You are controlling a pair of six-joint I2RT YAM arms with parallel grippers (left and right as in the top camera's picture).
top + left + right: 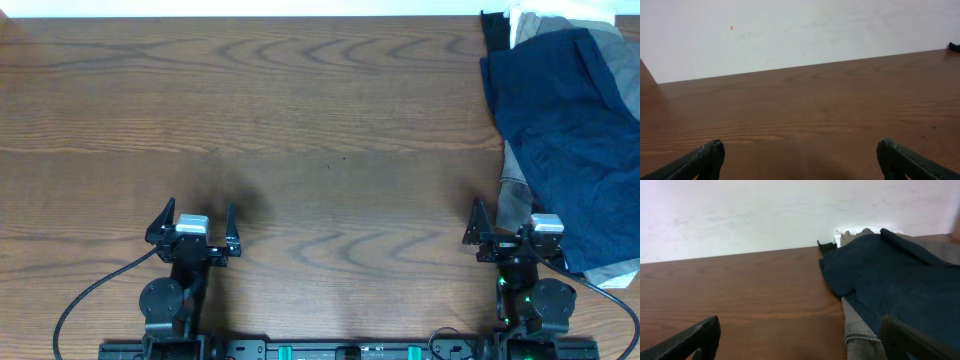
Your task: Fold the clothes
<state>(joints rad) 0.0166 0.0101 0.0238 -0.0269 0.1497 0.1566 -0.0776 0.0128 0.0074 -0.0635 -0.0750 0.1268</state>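
Brown wood-grain table (320, 130) fills nearly the whole overhead view, and a plain white wall (790, 30) rises behind its far edge in both wrist views.

At the far right side of the table lies a heap of cloth. Topmost and biggest in it is the pair of dark navy-blue shorts (575, 130), wrinkled and spread loosely, running from the far right corner down toward the near edge and out past the right border of the picture. Under the shorts a light grey garment (512, 195) shows along their left and lower edges. A strip of black cloth (492, 35) and a bit of white cloth (520, 18) peek out at the far end of the heap.

Both arms sit at the near edge, well apart from each other. The right gripper (512, 218) is at the near left edge of the heap, its fingers spread wide with nothing between them. In the right wrist view its right finger stands before the grey garment and the shorts; whether it touches them I cannot tell. The left gripper (200, 210) hovers over bare wood, fingers likewise spread wide and holding nothing. A black cable (90, 295) curves away from the left gripper.
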